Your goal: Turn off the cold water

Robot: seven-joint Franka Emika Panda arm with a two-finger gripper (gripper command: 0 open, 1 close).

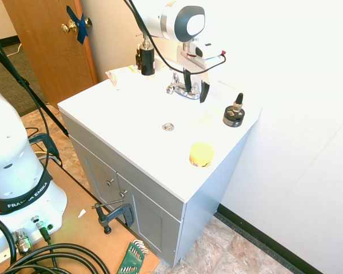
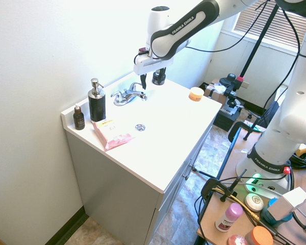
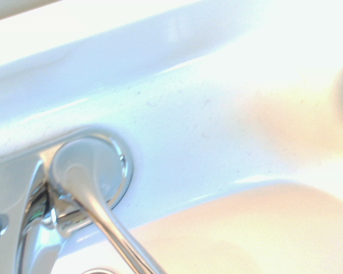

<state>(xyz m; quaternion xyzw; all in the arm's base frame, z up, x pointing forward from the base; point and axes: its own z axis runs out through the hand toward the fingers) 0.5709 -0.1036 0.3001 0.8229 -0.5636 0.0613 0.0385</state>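
Across the middle of both exterior views spreads the white vanity surface [image 1: 137, 114] with its sunken basin. The chrome two-handle faucet [image 1: 184, 89] sits upper centre in the first exterior view, upper left of centre in the second. Directly over it hangs the black two-finger gripper [image 1: 195, 85], fingers spread apart and holding nothing, straddling the curved chrome lever handle [image 3: 88, 185] on that side. To do this well, I judge the fingers should drop around the lever's free end, close lightly, then sweep it in an arc about its pivot rather than push straight. Overexposure washes out the basin, so running water cannot be made out. Which handle is cold is unmarked. The far handle is partly hidden.
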